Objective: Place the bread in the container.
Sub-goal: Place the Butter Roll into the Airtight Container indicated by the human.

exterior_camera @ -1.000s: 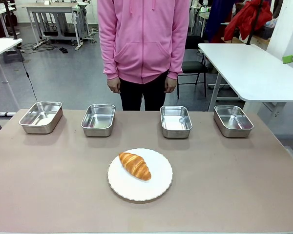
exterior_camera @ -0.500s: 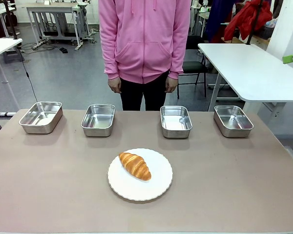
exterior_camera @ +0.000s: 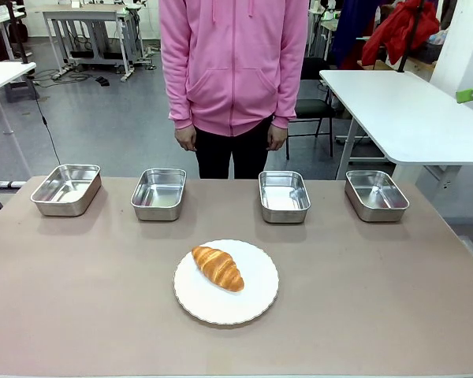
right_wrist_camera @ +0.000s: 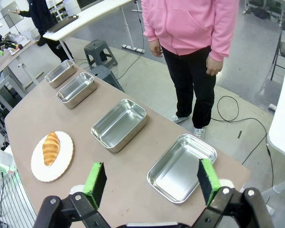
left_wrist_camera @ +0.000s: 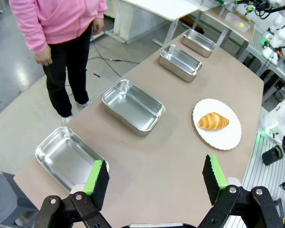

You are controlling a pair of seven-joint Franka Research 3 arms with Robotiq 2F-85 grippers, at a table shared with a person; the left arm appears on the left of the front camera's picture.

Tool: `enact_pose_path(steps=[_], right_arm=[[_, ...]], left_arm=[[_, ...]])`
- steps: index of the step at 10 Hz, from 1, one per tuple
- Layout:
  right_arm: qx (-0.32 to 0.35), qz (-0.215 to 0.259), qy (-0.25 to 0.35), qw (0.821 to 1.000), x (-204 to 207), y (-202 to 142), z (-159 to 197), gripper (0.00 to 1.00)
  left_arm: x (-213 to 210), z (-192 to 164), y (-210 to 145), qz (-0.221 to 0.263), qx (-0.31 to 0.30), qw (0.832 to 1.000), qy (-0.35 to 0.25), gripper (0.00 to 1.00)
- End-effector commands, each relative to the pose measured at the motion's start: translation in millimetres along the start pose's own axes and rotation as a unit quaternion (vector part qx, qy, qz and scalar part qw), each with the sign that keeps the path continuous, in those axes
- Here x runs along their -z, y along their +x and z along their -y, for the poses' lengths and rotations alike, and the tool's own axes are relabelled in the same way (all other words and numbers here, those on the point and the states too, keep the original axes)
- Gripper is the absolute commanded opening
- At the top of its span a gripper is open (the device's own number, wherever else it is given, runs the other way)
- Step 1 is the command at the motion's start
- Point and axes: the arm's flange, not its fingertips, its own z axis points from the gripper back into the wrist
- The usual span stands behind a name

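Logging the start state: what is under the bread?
A round white plate, resting on the table. The patch of plate directly beneath the bread is covered, so it cannot be checked.

A round white plate (exterior_camera: 256,303) was set near the middle of the brown tabletop (exterior_camera: 378,315), beyond whose far edge a person in a pink hoodie (exterior_camera: 232,71) was stood, with a white table (exterior_camera: 410,110) placed farther right and a grey stool (right_wrist_camera: 95,47) left on the floor.
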Motion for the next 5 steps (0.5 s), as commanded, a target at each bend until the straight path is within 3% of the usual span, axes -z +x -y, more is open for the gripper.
enact_pose_path(steps=[1, 5], right_arm=[[-0.001, 0.005, 0.003, 1.000, 0.6, 0.3, -1.5, 1.00], [-0.001, 0.005, 0.003, 1.000, 0.6, 0.3, -1.5, 1.00]], left_arm=[[-0.5, 1.0, 0.5, 0.001, 0.002, 1.000, 0.000, 1.00], [-0.5, 1.0, 0.5, 0.001, 0.002, 1.000, 0.000, 1.00]])
